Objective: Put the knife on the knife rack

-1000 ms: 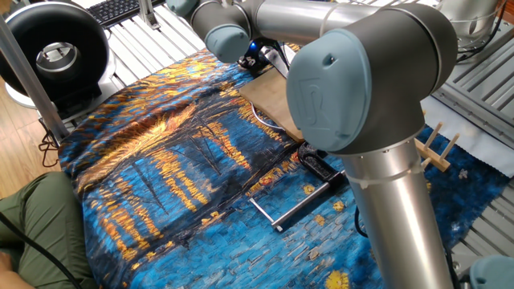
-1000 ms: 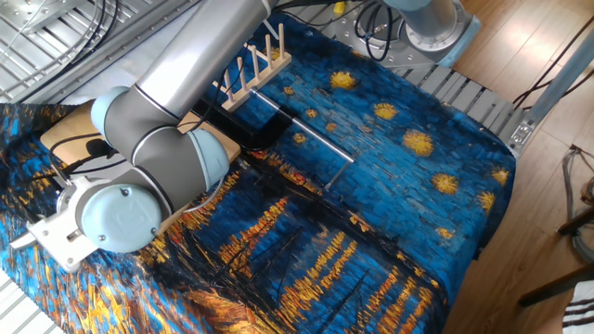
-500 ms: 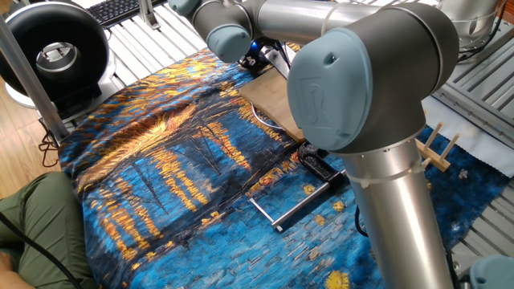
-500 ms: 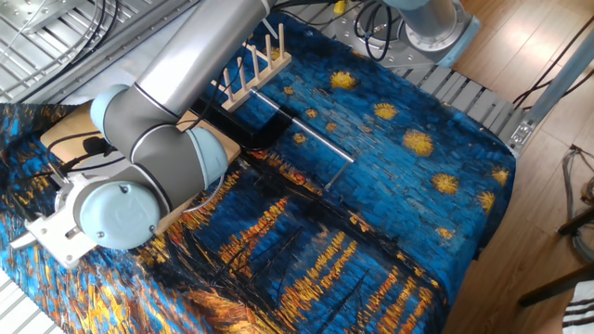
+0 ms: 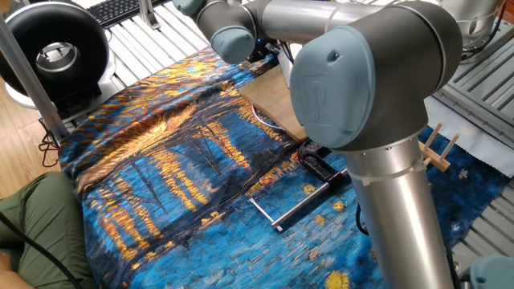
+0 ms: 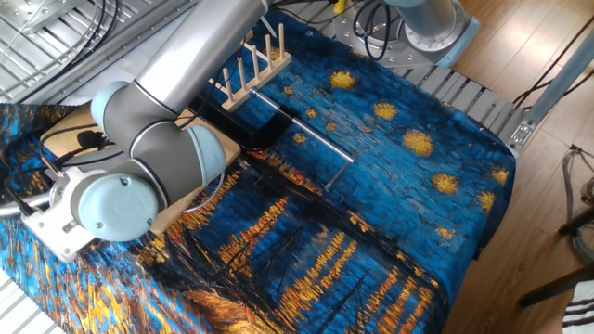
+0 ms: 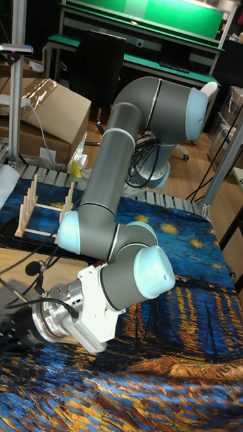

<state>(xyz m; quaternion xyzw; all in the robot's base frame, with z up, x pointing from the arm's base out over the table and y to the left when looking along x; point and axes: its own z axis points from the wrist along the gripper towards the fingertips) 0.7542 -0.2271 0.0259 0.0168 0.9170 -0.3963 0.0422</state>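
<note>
The knife rack point(image 6: 251, 67) is a small light-wood frame with upright pegs, standing at the far edge of the painted cloth. It also shows at the right as the rack point(image 7: 43, 204), and only its end pegs point(image 5: 438, 149) show past the arm. The knife shows only in part, over the cutting board. My gripper point(image 7: 15, 332) is a dark blur at the left edge of the tall view, low over the cloth beside the bamboo cutting board point(image 7: 20, 270). The arm covers it in both other views. Its jaws cannot be made out.
A black clamp with a long silver rod point(image 6: 302, 134) lies in front of the rack, also seen as the clamp point(image 5: 299, 201). The arm's elbow point(image 5: 361, 72) blocks much of one view. The arm's cables hang over the board. A black round fan point(image 5: 52, 52) stands off the table.
The wrist has shifted a little toward the cutting-board end of the table, toward the rack's side. Nothing else on the table has moved.
</note>
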